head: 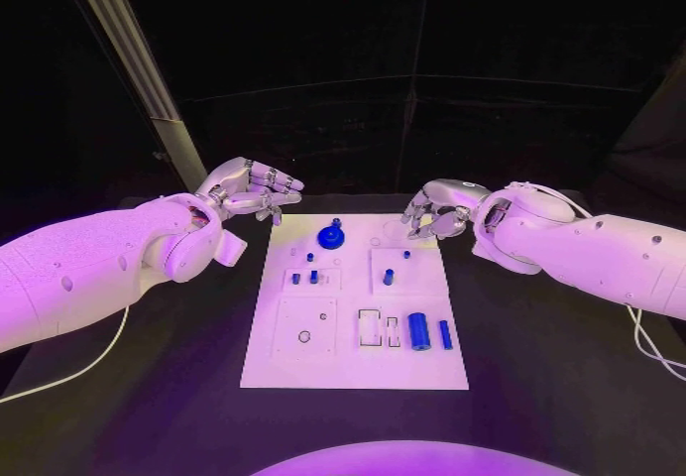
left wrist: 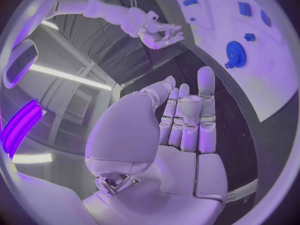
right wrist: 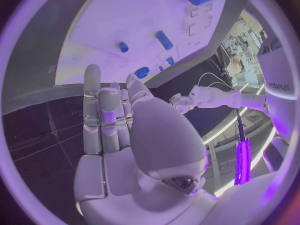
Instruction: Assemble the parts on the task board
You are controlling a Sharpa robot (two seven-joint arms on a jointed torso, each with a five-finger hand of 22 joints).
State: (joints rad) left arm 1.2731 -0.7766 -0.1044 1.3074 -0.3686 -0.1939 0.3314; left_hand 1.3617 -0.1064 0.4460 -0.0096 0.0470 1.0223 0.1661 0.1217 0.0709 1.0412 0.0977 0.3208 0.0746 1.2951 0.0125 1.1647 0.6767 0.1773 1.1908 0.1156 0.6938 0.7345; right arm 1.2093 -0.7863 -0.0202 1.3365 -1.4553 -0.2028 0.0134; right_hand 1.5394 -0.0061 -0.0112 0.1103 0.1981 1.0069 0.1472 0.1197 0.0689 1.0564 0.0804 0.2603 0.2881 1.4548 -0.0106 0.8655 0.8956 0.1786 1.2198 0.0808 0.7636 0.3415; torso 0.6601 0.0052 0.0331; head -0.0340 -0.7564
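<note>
Black table (head: 543, 397), dark backdrop, grey slanted pole (head: 143, 89) behind

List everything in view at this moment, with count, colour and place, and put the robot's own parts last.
Task board: one, white, middle of the black table.
Round knobbed part: one, blue, at the board's far edge between the two hands.
Large cylinder: one, blue, lying on the board's near right area.
Slim cylinder: one, blue, lying just right of the large cylinder.
Small parts: several, blue, on the raised squares in the board's middle; exact count unclear.
Table: one, black, under the board.
Left hand: one, silver, off the board's far left corner, holding nothing.
Right hand: one, silver, off the board's far right corner, fingers curled, nothing visibly held.
</note>
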